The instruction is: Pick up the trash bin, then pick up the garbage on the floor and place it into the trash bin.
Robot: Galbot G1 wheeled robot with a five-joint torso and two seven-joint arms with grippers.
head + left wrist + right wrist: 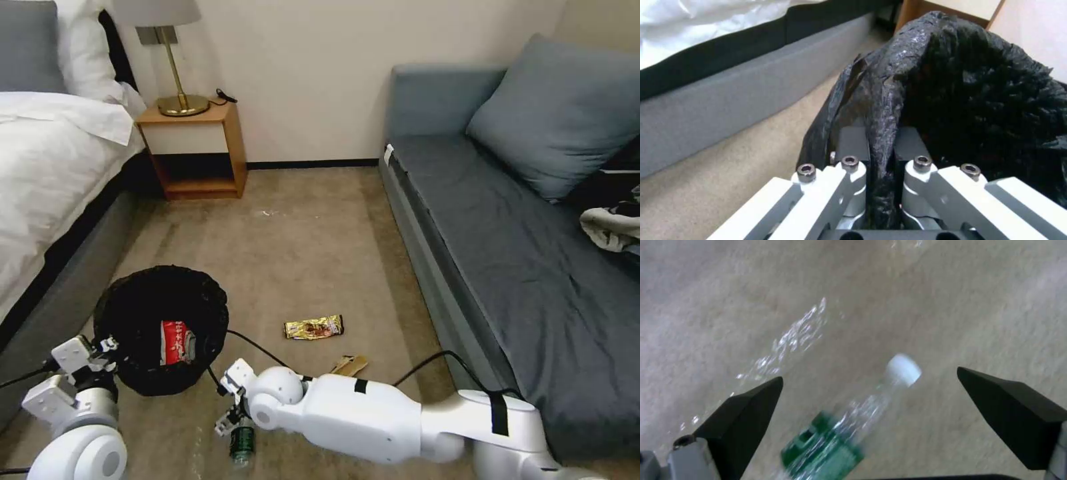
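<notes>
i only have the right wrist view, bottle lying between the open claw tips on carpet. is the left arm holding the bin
Observer: Yes, the left claw is shut on the black bag at the trash bin rim.
Operator: anything in the bin yet
Observer: The red-and-white wrapper lies inside it.
Operator: whats left on the floor besides my bottle
Observer: A gold-brown snack wrapper and crumpled brown paper, both between the bin and the sofa.
</notes>
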